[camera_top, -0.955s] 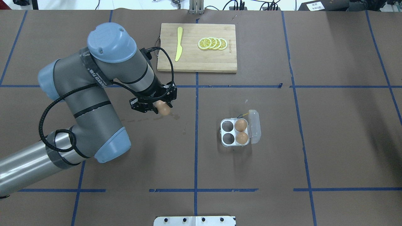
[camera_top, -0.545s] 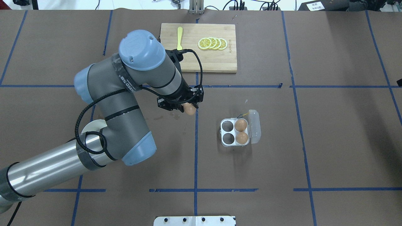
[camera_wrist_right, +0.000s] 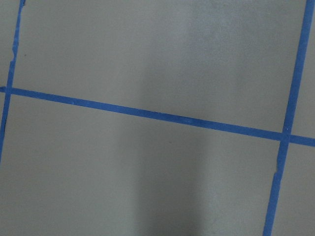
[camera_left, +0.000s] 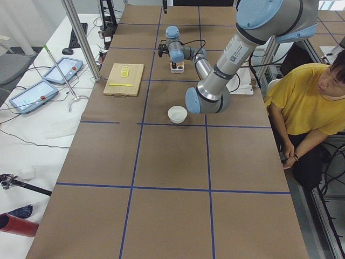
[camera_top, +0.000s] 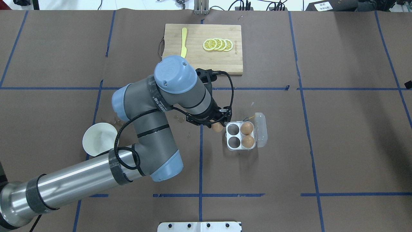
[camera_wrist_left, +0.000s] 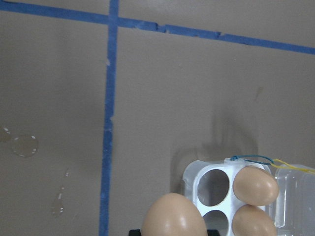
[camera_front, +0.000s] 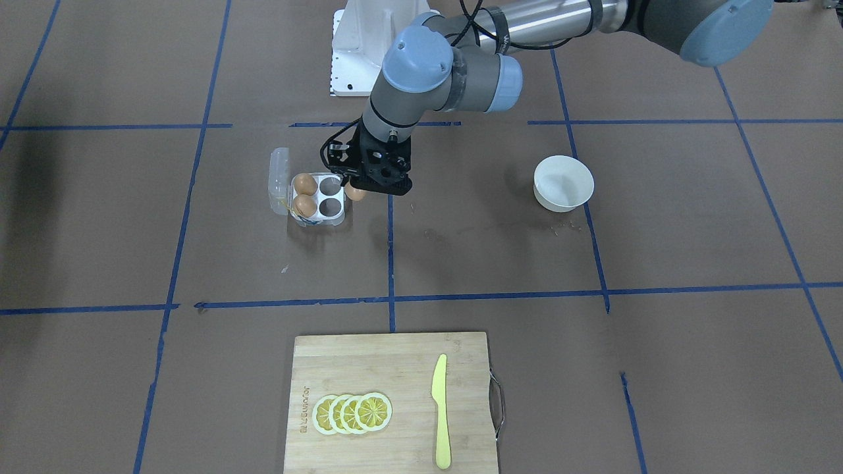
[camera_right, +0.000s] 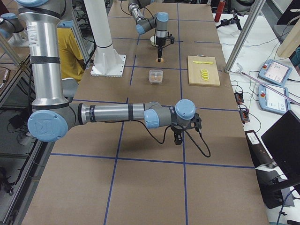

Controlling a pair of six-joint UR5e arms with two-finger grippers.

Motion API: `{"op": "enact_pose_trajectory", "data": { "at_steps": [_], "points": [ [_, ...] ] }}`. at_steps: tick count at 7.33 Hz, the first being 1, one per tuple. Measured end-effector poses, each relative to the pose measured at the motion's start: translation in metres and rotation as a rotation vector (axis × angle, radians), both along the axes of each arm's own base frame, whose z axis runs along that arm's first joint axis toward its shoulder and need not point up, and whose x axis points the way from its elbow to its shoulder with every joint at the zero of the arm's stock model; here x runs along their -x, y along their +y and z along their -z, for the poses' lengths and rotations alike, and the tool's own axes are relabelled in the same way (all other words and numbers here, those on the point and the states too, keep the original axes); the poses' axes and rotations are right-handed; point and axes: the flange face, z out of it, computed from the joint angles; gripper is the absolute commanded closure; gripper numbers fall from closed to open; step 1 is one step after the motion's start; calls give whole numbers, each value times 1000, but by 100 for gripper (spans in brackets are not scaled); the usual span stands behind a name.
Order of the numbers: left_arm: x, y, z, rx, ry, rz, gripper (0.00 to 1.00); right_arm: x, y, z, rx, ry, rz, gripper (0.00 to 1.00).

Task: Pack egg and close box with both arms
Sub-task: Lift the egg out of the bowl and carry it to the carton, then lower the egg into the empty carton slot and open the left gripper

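My left gripper is shut on a tan-brown egg and holds it just left of the box, a little above the table. The clear box stands open with its lid folded out to the right. Two eggs fill its right cups; the two left cups are bare. In the left wrist view the held egg is at the bottom edge, next to the box. The front-facing view shows the egg beside the box. My right gripper hangs over bare table far from the box; I cannot tell if it is open or shut.
A white bowl stands at the left, partly under my left arm. A wooden cutting board at the back holds a yellow knife and lemon slices. An operator in yellow sits beside the table.
My left arm has swung right with the egg, from the table's left-centre to the box's left edge. The white bowl has come into view behind it.
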Motion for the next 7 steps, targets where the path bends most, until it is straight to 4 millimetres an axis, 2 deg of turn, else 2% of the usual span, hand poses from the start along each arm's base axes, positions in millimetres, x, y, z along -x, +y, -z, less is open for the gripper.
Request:
{"op": "enact_pose_trajectory", "data": {
  "at_steps": [2, 4, 7],
  "points": [
    [-27, 12, 12, -26, -5, -2, 100, 2, 0, 0, 0, 0, 3, 0],
    [-45, 21, 11, -41, -15, 4, 100, 2, 0, 0, 0, 0, 4, 0],
    [-50, 27, 10, -48, -17, 5, 100, 3, 0, 0, 0, 0, 5, 0]
  ]
}}
